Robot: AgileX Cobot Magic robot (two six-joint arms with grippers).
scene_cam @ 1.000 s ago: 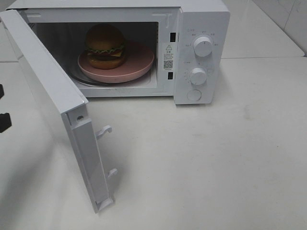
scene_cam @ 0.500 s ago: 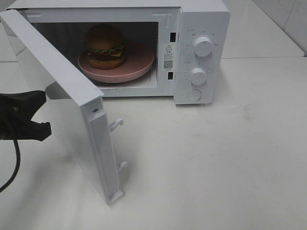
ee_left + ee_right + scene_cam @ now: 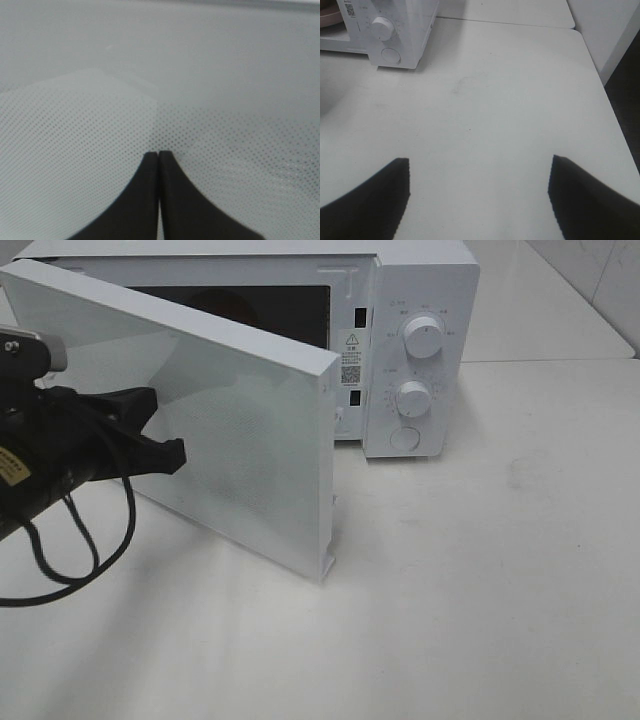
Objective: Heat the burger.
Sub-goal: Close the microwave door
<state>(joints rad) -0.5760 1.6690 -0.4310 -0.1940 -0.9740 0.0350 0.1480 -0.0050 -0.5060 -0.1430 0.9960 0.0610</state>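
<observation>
Pinched shut, the left tool (image 3: 159,154) presses the microwave door (image 3: 240,440) to swing it closed. The burger is partly hidden behind it (presumably inside), while the right tool (image 3: 479,161) hangs wide over the counter (image 3: 495,100).

The microwave door (image 3: 250,440) hides most of the burger from us. The left arm (image 3: 50,455) runs off the view's edge, and we cannot read the tiny print around the dials (image 3: 424,338).
</observation>
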